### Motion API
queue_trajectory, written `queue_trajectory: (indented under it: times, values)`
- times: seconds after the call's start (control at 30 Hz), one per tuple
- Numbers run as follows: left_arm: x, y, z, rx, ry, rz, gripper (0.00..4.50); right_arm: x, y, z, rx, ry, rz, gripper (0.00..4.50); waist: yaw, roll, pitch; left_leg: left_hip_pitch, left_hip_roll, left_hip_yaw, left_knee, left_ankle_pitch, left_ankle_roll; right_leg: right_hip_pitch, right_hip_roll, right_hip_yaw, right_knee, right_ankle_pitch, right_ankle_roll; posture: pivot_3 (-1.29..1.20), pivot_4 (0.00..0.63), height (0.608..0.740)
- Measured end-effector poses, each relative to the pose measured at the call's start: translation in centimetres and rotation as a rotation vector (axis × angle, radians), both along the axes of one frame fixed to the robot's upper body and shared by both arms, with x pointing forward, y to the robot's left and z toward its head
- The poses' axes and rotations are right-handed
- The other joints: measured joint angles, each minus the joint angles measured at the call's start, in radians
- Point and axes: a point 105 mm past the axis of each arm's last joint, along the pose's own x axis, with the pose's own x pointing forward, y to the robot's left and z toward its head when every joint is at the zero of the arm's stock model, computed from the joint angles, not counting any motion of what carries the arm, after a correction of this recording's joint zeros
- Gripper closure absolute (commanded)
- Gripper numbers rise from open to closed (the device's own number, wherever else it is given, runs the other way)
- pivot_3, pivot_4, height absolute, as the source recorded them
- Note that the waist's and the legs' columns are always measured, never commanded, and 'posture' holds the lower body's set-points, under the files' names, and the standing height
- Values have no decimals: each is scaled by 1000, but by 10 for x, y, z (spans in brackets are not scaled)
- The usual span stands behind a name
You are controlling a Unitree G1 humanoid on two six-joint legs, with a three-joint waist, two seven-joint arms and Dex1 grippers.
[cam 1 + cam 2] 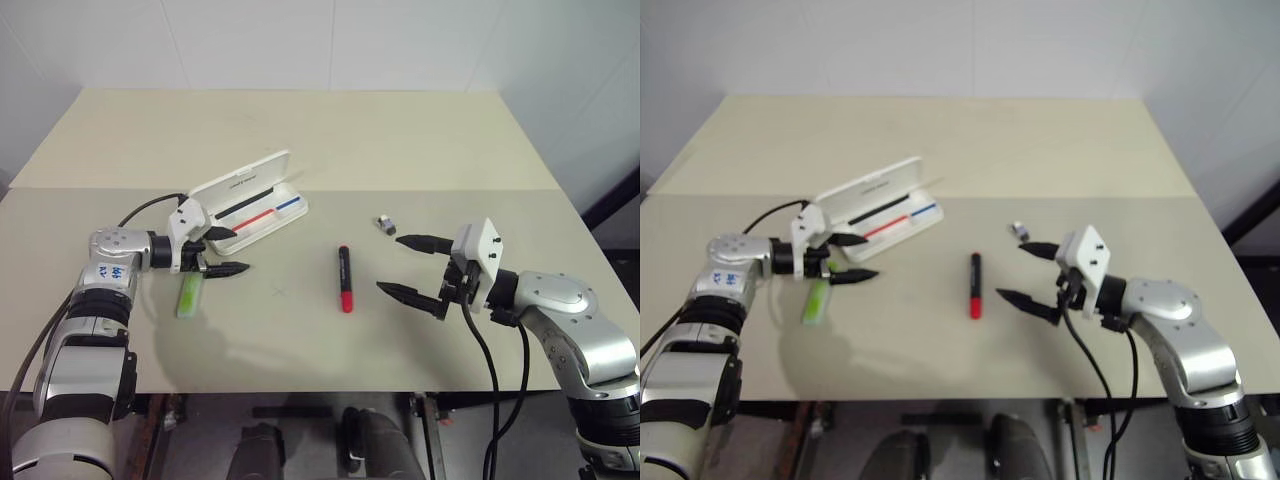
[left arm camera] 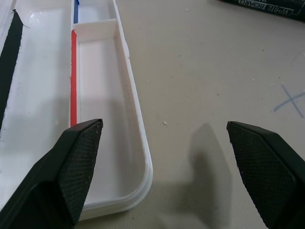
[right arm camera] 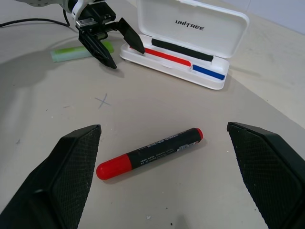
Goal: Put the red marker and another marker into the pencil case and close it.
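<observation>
Red marker point(image 1: 974, 287) between open end effectors

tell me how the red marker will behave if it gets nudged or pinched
The red marker looks round and smooth, lying flat on the bare table, so a sideways nudge would probably roll it. Its hard barrel should stay stiff in a pinch, though it may slip.

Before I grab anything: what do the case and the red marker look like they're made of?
Pencil case: seemingly hard white plastic, glossy; its open lid stands rigid and the tray walls catch highlights. Red marker: probably smooth plastic, a black printed barrel and a shinier red cap. Both look slick rather than grippy.
</observation>
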Motion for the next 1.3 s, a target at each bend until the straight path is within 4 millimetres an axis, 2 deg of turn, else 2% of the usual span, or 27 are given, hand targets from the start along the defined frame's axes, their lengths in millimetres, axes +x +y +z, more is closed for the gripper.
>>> queue_trajectory:
  times: [0.43, 0.53, 0.87, 0.93, 1.3]
  values:
    - [5, 2, -1, 60, -63, 20, 37, 5, -1, 6, -2, -19, -6, 0, 2, 0, 0, 0, 1, 0, 0, 2, 0, 0, 1, 0, -1, 2, -1, 0, 150, 740]
    - [7, 2, -2, 70, -64, 32, 592, 7, -3, 5, -7, -17, -16, 0, 2, 0, 0, 0, 1, 0, 0, 2, 0, 0, 1, 0, -1, 2, -1, 0, 150, 740]
    - [12, 6, 0, 90, -72, 71, 3912, 9, -3, 8, -14, -30, -21, 0, 1, 0, 0, -1, 0, 1, 0, 0, 1, 0, 1, 1, -2, 2, 0, 0, 150, 740]
    - [12, 4, 0, 88, -69, 59, 4459, 9, -3, 8, -14, -30, -22, 0, 1, 0, 0, -1, 0, 1, 0, 0, 1, 0, 1, 1, -2, 2, 0, 0, 150, 740]
    - [12, 0, 3, 129, -104, 24, 4487, 10, -4, 7, -13, -28, -22, 0, 3, 0, 0, -1, 0, 1, 0, 2, 1, 0, 0, 1, -1, 3, 0, 0, 150, 740]
